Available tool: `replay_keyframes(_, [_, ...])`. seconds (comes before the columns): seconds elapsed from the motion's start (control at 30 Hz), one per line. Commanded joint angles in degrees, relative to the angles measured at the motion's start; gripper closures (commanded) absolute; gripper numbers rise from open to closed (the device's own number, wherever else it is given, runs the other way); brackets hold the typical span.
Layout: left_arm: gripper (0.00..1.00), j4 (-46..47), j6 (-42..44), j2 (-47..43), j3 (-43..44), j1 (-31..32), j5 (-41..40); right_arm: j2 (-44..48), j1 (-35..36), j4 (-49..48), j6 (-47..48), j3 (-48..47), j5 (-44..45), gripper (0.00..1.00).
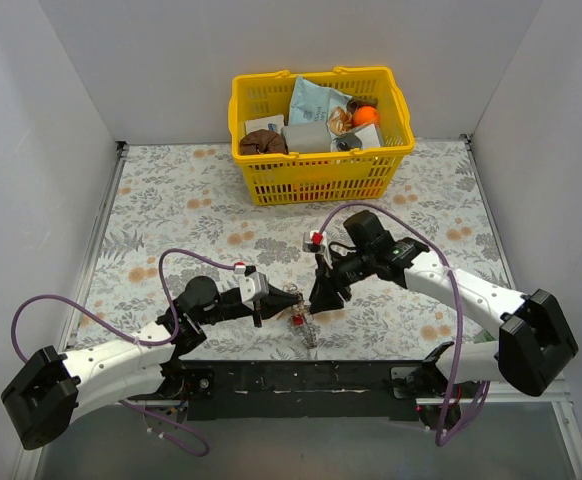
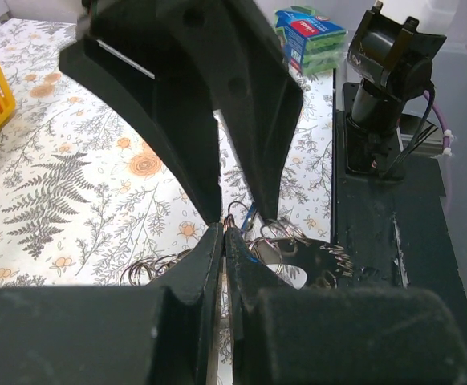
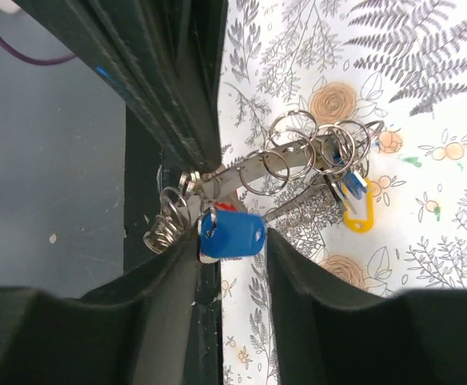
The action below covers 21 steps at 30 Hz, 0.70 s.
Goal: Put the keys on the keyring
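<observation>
With the left hand [image 2: 223,229], pinches the keyring [image 3: 233,175] by its flat band, fingers pressed together with only a thin metal edge between them. With the right hand [image 3: 232,237], straddles the blue key [image 3: 245,234], one finger on each side of its head, close against it; cannot tell whether squeezing or merely flanking.

Keyring: wide silver-grey band, seen almost edge-on from the right wrist, strung with several thin wire loops [image 3: 291,132]. Red key [image 3: 225,207] mostly hidden just beside the blue head; at the band's other end, a smaller blue key [image 3: 354,183] and a yellow key [image 3: 360,218].

From the right wrist, band slanting from lower left to upper right, long side of the blue head lying straight across the gap between the fingers. From above, whole bunch stretched roughly near-to-far, between both hands at the near edge of the flowered worktop [image 1: 171,210], beside the black base plate [image 1: 271,380].

Left arm [image 1: 121,355] low, reaching rightward from its base toward the middle. Right arm [image 1: 461,285] reaching leftward, wrist bent so the hand points down at the bunch. Yellow basket [image 1: 321,178] well apart at the far side.
</observation>
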<state>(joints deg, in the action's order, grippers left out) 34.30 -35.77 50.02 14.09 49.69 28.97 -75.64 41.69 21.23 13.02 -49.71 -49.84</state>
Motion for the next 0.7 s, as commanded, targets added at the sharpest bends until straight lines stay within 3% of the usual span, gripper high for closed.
replay_keyframes(0.0, [1.0, 2.52, 0.52, -1.59, 1.29, 0.14, 0.21, 6.28, 0.14, -4.26, -1.85, -0.56, 2.55, 0.42])
replay_keyframes(0.1, [1.0, 2.26, 0.61, -1.68, 1.29, 0.14, 0.21, 9.45, 0.14, -6.98, -3.17, 0.32, 4.66, 0.34])
replay_keyframes(0.27, [1.0, 2.08, 0.61, -1.77, 1.21, 0.14, 0.3, 12.53, 0.06, -10.15, -5.01, 1.63, 5.9, 0.31])
replay_keyframes(0.67, [1.0, 1.82, 1.05, -1.5, 1.56, 0.14, 1.09, 7.09, -1.09, -12.27, -7.04, 2.34, -1.57, 0.43])
